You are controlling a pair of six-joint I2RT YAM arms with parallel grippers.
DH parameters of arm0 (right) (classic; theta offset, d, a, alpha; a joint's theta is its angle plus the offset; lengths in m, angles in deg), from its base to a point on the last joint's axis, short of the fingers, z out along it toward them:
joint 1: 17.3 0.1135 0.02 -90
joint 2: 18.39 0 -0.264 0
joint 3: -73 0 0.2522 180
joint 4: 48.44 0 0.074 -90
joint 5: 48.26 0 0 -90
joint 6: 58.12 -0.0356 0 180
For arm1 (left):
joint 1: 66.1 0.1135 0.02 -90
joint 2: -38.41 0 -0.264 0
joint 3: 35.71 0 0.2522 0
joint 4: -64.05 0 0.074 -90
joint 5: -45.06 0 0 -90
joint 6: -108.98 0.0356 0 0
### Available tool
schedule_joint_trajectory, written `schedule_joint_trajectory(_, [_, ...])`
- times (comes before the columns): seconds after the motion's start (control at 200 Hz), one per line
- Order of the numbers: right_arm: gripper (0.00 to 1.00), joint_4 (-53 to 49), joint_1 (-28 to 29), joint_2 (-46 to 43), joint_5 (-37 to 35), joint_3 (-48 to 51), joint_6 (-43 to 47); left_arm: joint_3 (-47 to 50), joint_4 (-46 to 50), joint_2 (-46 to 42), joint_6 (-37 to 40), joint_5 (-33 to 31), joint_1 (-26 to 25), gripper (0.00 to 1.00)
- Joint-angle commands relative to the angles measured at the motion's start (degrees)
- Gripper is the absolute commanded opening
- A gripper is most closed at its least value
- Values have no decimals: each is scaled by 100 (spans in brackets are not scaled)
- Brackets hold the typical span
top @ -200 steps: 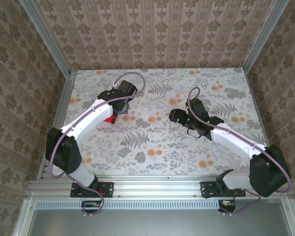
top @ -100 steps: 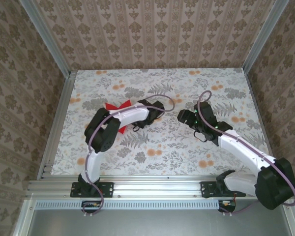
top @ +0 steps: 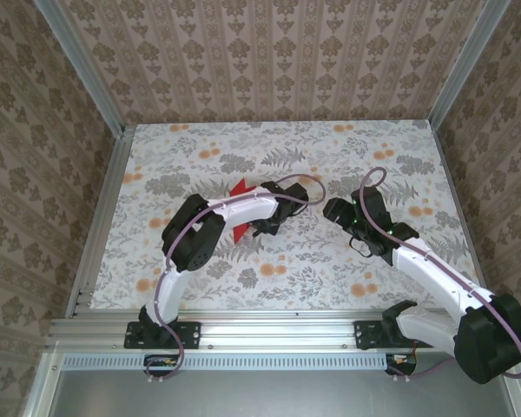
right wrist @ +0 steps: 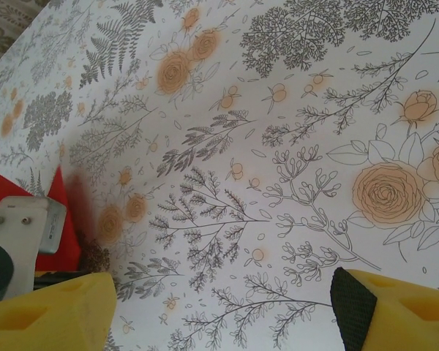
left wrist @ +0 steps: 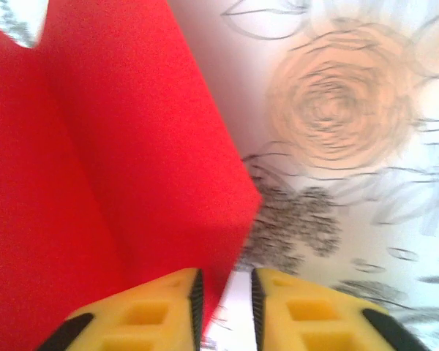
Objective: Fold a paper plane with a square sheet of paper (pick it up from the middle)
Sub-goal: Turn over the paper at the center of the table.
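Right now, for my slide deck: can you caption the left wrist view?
Left tool, slightly parted, at the edge of creased red paper; floral tabletop beyond.

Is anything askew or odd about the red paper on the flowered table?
Yes. The thin bright red paper does not lie flat: it stands bent up along a crease, close before the left gripper.

A floral tablecloth (top: pixel 269 269) (grey ferns, orange roses) covers the middle of the frame. Damask-patterned wallpaper (top: pixel 278 61) lines the top and sides, and aluminium rails (top: pixel 278 328) run along the bottom edge.
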Motion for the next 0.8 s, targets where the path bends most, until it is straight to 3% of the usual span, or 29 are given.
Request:
schedule_joint_trajectory(0.0, [80, -99, -51, -105, 43, 130, -120, -233, -199, -923, 208, 1236, -51, 38])
schedule_joint_trajectory(0.18, [81, 187, -64, 52, 480, 149, -50, -73, -608, -1920, 199, 2500, 224, 52])
schedule_joint_trajectory(0.35, [81, 644, 155, 797, 1451, -122, 112, 840, -1528, -2772, -128, 3776, 1063, 57])
schedule_joint_trajectory(0.57, [81, 1271, 1078, 2441, 2062, -990, -84, 2250, -2312, -3294, -605, 4192, 2289, 58])
schedule_joint_trajectory(0.795, [74, 1862, 1511, 3826, 2638, -1768, -532, 3226, -2856, -3500, -862, 4566, 3060, 57])
